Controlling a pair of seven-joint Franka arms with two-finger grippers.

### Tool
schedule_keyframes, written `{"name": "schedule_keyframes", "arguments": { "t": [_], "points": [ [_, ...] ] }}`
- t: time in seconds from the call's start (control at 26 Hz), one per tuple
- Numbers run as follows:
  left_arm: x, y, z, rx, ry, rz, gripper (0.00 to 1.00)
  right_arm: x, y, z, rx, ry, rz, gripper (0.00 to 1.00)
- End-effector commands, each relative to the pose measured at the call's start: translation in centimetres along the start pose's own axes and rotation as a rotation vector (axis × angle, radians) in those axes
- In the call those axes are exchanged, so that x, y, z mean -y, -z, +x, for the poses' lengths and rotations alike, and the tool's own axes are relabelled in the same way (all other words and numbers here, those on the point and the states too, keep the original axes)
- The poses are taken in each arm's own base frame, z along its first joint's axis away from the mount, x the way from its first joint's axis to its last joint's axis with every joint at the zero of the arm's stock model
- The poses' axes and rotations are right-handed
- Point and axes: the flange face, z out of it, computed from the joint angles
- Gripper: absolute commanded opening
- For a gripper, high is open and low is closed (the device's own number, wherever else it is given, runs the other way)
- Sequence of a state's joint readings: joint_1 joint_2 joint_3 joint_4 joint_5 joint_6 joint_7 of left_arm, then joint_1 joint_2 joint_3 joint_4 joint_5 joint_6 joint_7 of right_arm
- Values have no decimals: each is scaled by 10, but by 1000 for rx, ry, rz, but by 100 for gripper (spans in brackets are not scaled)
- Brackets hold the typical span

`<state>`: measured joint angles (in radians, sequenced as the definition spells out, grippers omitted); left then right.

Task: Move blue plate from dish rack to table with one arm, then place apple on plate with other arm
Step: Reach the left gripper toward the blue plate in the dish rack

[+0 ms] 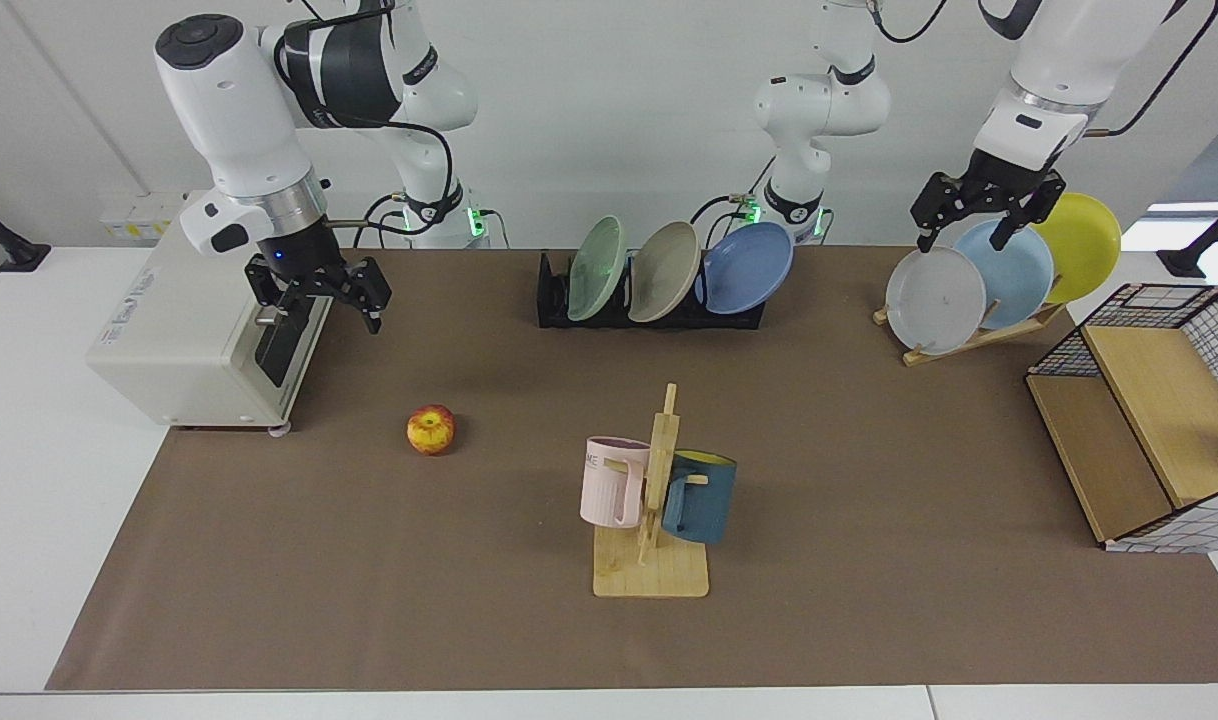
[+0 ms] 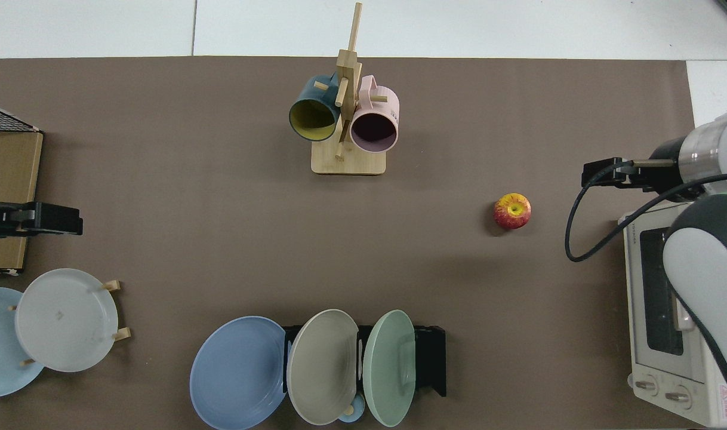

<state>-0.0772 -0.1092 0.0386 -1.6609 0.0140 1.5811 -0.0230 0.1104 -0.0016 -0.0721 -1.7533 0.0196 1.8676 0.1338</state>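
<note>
The blue plate (image 1: pixel 749 265) (image 2: pixel 238 373) stands tilted in the end slot of the black dish rack (image 1: pixel 649 314) (image 2: pixel 430 358), on the side nearer the left arm. The red and yellow apple (image 1: pixel 431 429) (image 2: pixel 512 211) lies on the brown-covered table (image 1: pixel 869 450). My left gripper (image 1: pixel 962 240) (image 2: pixel 71 219) hangs open high in front of the wooden plate stand, well away from the blue plate. Open as well, my right gripper (image 1: pixel 321 315) (image 2: pixel 596 173) hovers in front of the toaster oven, beside and above the apple, holding nothing.
A green plate (image 1: pixel 595 268) and a beige plate (image 1: pixel 664 270) share the rack. The wooden stand (image 1: pixel 979 338) holds grey-white, pale blue and yellow plates. A mug tree (image 1: pixel 654 500) carries two mugs. A toaster oven (image 1: pixel 199 330) and a wire basket (image 1: pixel 1139 420) flank the table.
</note>
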Motion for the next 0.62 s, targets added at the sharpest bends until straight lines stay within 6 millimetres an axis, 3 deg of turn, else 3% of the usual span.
{"name": "schedule_keyframes", "arguments": {
  "t": [0.0,0.38,0.58],
  "points": [
    [-1,-1,-7,-9,-12,-12,100,-2,4,-1,-11,-20,17,100],
    [-15,-15,-19,16,-37,28,100,-2,4,-1,-11,-20,17,100],
    [-49,-26,-39,30,-79,124,100,-2,4,-1,-9,-19,15,100]
  ]
}}
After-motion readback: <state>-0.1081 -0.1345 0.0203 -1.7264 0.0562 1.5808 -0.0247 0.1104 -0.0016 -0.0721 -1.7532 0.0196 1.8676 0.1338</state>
